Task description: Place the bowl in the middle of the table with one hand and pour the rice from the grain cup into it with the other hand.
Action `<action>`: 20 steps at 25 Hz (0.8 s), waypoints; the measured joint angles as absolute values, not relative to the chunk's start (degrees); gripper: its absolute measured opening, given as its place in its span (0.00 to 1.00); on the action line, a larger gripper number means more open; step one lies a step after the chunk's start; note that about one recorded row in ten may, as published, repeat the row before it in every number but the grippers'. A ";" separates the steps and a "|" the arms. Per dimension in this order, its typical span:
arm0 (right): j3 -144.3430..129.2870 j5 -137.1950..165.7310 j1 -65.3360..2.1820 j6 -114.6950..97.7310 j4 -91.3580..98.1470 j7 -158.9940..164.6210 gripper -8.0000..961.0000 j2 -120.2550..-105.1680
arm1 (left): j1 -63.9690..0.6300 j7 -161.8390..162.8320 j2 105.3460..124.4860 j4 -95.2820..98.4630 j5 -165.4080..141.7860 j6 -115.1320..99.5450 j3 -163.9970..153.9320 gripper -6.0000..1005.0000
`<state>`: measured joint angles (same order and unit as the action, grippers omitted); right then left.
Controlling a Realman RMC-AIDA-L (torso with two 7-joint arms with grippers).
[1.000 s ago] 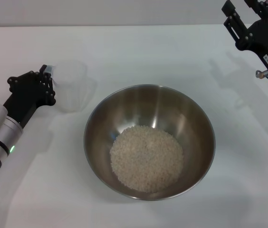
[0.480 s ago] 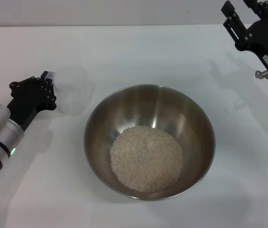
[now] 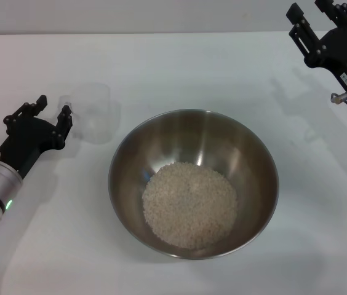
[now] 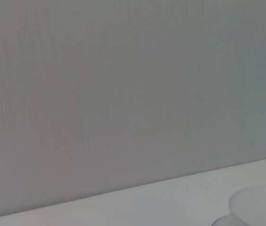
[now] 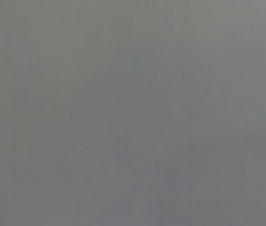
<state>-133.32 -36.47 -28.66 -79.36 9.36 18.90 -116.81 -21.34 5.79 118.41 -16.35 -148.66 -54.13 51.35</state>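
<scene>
The steel bowl (image 3: 193,150) stands in the middle of the white table (image 3: 179,67), with a pale heap of rice (image 3: 189,204) in its bottom. The clear grain cup (image 3: 91,112) stands upright and looks empty on the table to the left of the bowl. It also shows in the left wrist view (image 4: 260,209). My left gripper (image 3: 51,110) is open just left of the cup, its fingers apart beside the small handle and holding nothing. My right gripper (image 3: 309,8) is open and empty, raised at the far right of the table.
The table's far edge meets a grey wall (image 4: 123,94). The right wrist view shows only plain grey. Bare tabletop lies in front of the bowl and to its right.
My left gripper has opened, let go of the grain cup's handle and drawn back a little to the left. The cup stays standing. The right arm has not moved.
</scene>
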 joint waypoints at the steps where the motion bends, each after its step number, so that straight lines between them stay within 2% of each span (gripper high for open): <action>1: -133.32 -36.47 -28.66 -79.37 9.31 18.90 0.59 -116.81 | -21.02 5.80 118.34 -16.34 -148.69 -54.30 51.21 0.33; 10: -133.32 -36.58 -28.69 -79.01 9.02 18.78 0.59 -116.81 | -16.18 6.16 118.30 -16.34 -148.81 -61.83 50.62 0.54; 15: -133.32 -36.60 -28.47 -79.01 8.96 18.57 0.59 -116.88 | -15.59 6.50 118.30 -16.34 -148.84 -62.71 50.24 0.58; 18: -133.74 -36.49 -27.76 -79.21 8.96 18.41 0.59 -117.51 | -14.71 7.51 118.31 -16.23 -148.89 -64.85 49.59 0.59; 19: -133.74 -36.49 -27.76 -79.21 8.96 18.41 0.59 -117.51 | -13.59 10.12 118.68 -15.05 -148.90 -73.65 49.00 0.60; 20: -133.85 -36.48 -27.56 -79.31 8.95 18.33 0.59 -117.63 | -13.59 10.12 118.68 -15.05 -148.90 -73.65 49.00 0.61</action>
